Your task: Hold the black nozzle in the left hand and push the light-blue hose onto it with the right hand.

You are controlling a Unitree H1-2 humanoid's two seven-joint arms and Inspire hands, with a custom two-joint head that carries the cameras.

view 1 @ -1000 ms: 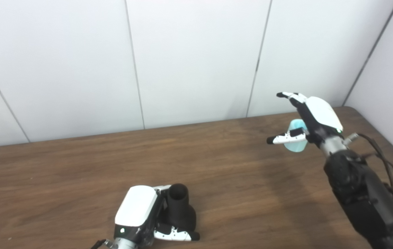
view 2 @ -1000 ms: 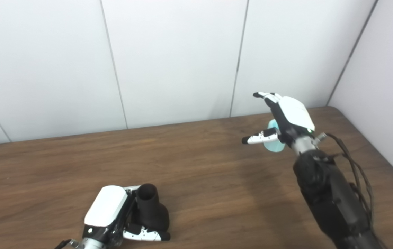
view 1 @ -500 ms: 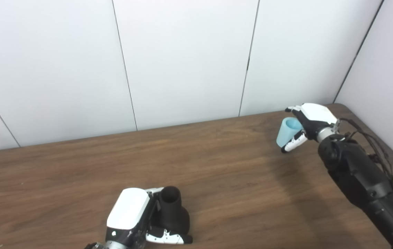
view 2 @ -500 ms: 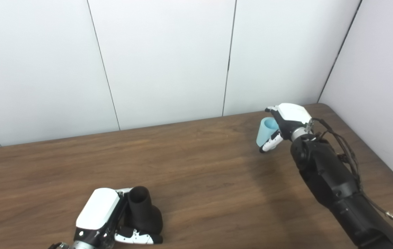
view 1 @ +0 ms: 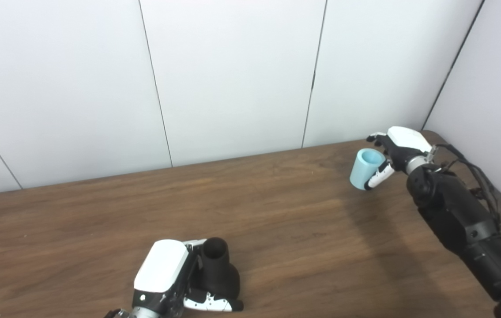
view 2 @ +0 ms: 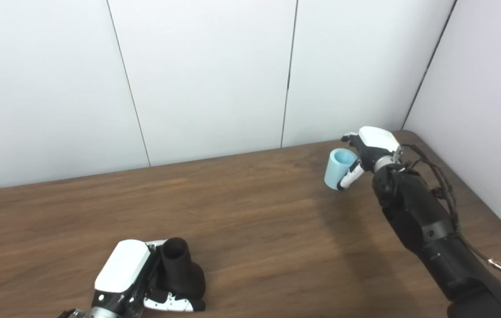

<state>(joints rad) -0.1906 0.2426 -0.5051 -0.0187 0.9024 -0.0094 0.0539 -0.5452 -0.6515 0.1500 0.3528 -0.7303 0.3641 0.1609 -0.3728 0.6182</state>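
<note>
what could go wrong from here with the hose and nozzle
1. The right hand wraps the light-blue hose only partly, so it might slip during the carry.
2. The black nozzle in the left hand sits far across the table, so lining up the openings could miss.

The table (view 1: 276,221) is dark brown wood with a streaked grain running along its length. Near its front edge, the nozzle (view 1: 217,269) is matt black all over. The left hand (view 1: 175,278) beside it has a white back and black and white fingers. Toward the far right corner, the hose (view 1: 363,169) is pale blue. The right hand (view 1: 393,150) is white and black on a black arm (view 1: 462,225). The wall (view 1: 232,75) is white with thin dark seams.
</note>
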